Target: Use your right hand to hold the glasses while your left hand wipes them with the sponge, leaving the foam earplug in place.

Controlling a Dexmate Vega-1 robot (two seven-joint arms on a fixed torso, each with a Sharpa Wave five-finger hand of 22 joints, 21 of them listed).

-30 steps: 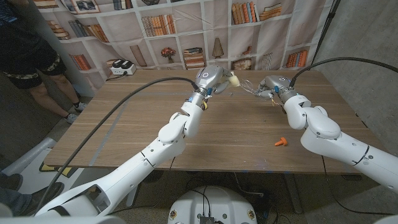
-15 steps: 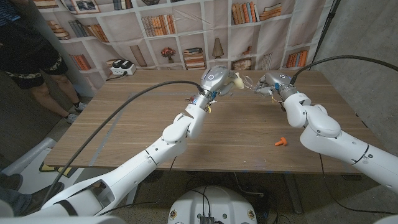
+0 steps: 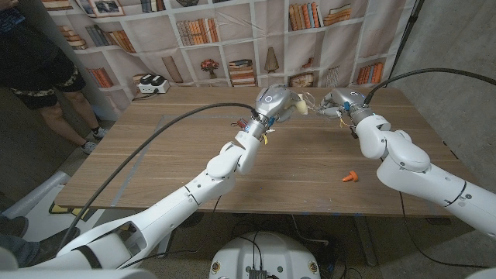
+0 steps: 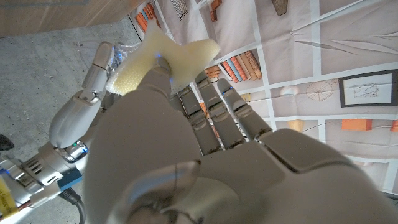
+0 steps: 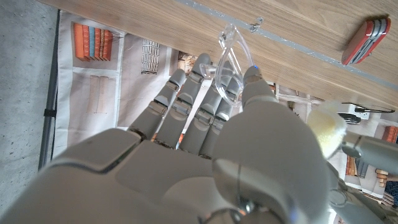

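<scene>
Since a second ago the left robot hand (image 3: 277,101) has travelled rightward across the far part of the bench (image 3: 155,155), carrying the pale yellow sponge (image 3: 295,103) until it meets the glasses (image 3: 311,105); a clear gap separated them then, and now the sponge is right up against the lens. The left wrist view shows that robot hand pinching the sponge (image 4: 158,59) between thumb and fingers, with the other robot hand just past it. The right robot hand (image 3: 339,103) has hardly shifted and grasps the clear-framed glasses (image 5: 229,68), a lens caught between thumb and fingers above the wood, as the right wrist view shows, with the sponge (image 5: 326,127) close at its side. Both robot hands work above the bench's far edge, just right of its middle, close to the bookshelf backdrop (image 3: 217,35). The orange foam earplug (image 3: 350,177) lies where it lay before, on the bench's near right part, well apart from both robot hands and close beside the right forearm. A red pocket knife (image 5: 366,37) lies on the wood in the right wrist view. The broad middle and left of the bench are crossed only by the left arm and its black cable (image 3: 147,143). A person (image 3: 31,62) stands beyond the far left corner.
</scene>
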